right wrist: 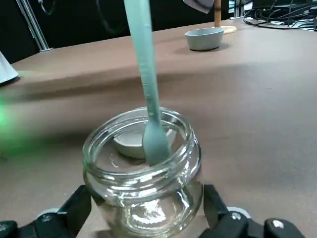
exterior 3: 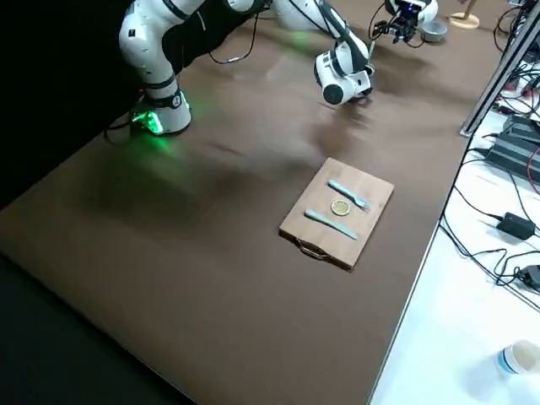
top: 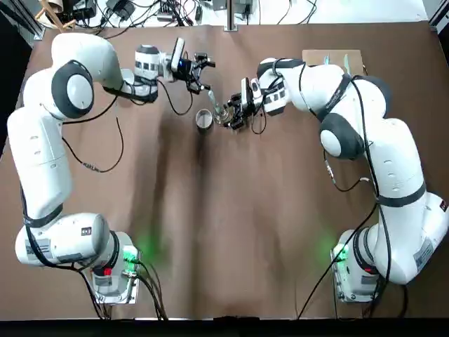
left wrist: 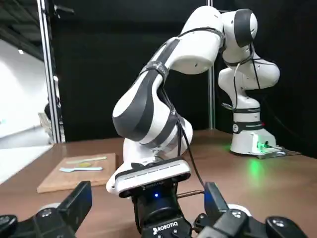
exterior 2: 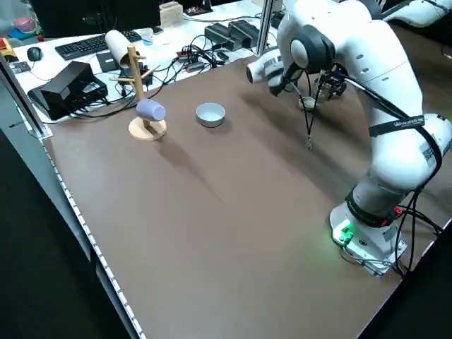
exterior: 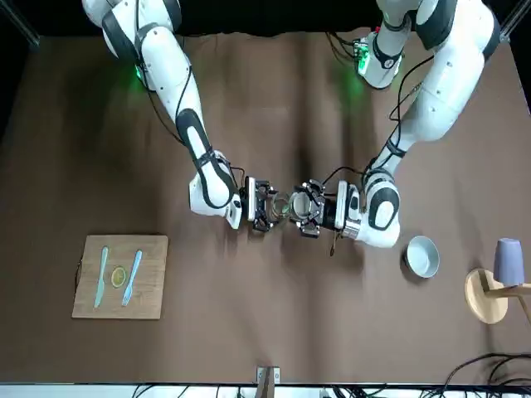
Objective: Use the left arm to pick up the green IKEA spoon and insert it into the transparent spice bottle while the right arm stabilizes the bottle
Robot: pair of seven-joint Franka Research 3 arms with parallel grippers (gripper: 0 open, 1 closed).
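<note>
Green IKEA spoon (right wrist: 151,84), slim pale plastic, its long axis nearly upright in the right wrist view: handle above, bowl end pointing down inside the open mouth of the transparent spice bottle (right wrist: 143,208), a short round clear glass jar. The right gripper (right wrist: 146,201), above the table's far-middle region, grips the jar between its two fingers. The left gripper (left wrist: 147,201), just beside it, has its fingers wide apart. ROBOTIQ is legible on the right gripper's black body. A light wooden board (exterior: 120,277) bears a teal plastic knife (exterior: 101,277), a teal plastic fork (exterior: 132,279) and, between them, a small round yellow-green piece (exterior: 119,277)
</note>
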